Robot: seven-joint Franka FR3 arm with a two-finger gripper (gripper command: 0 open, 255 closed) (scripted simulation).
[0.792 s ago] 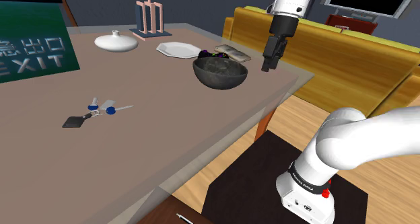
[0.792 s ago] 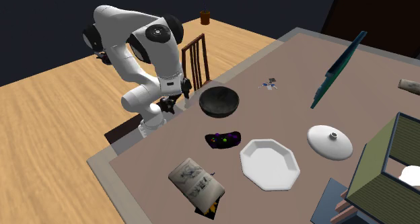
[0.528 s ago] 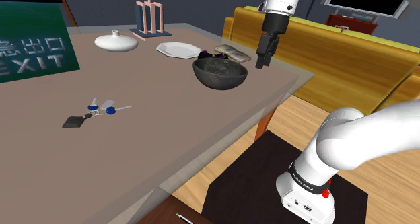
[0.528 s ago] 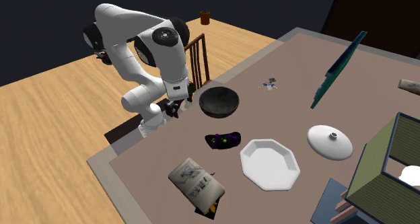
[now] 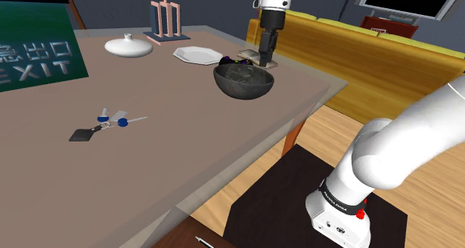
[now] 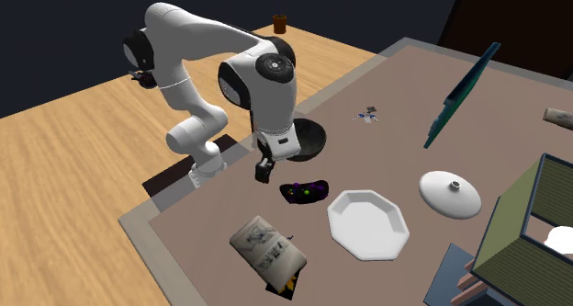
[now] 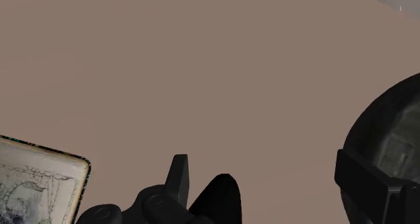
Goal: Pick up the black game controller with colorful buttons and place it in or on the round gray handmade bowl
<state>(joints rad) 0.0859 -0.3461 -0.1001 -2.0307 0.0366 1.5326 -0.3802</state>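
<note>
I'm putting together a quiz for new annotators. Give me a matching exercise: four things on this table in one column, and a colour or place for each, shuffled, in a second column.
Things:
1. game controller
2. bowl
3. eight-sided plate
4. EXIT sign

Descriptions:
A. white, next to the controller
B. green, with pale letters
C. dark grey and round
D. black with purple and green marks

Pairs: 1-D, 2-C, 3-A, 4-B
</note>
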